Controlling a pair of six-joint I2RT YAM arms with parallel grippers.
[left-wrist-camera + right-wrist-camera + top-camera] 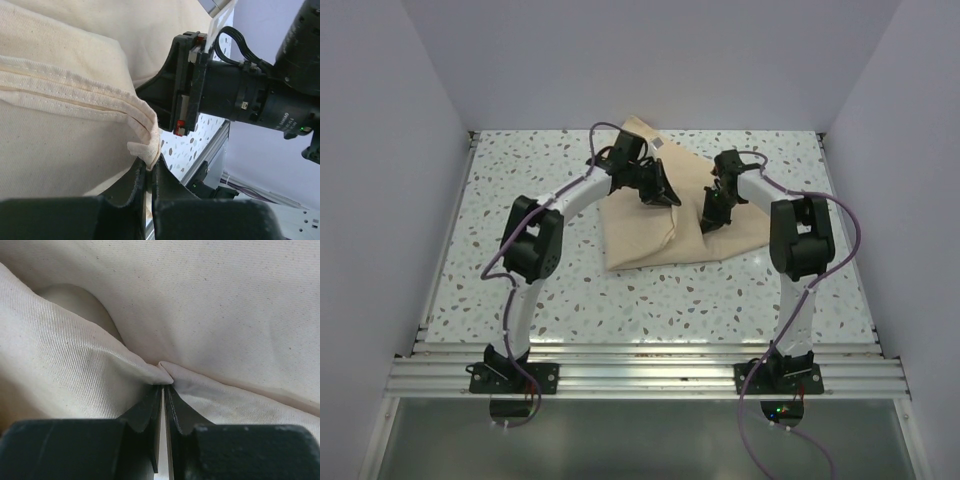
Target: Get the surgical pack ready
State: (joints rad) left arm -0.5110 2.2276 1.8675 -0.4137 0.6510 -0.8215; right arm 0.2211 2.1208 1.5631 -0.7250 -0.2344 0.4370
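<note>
— The left pincer (148, 166) is pressed together on the hemmed edge of the wrap sheet (642, 240). The stitched hem runs straight into its tips. What about the other one?

— The right pincer (163, 389) is nipped shut on a raised fold of the same sheet, with cloth bulging on either side of its tips.

— Where does the sheet lie?

— Toward the far edge of the desk (520, 290), about midway between the left and right edges. It is bunched, not flat, with a peak pointing at the far edge. Most of it spreads from the two pincers toward the near edge.

— How do the pincers stand to each other?

— Near each other. The left one is a little closer to the far edge, over the sheet's middle. The right one is over its right half.

— So which way would the fold go?

— My guess is toward the near edge, carrying the held cloth across the bulk. The left arm is nearer the left flap and the right arm is nearer the right-hand corner. They would have to travel together, or the cloth between them will pull tight.
</note>
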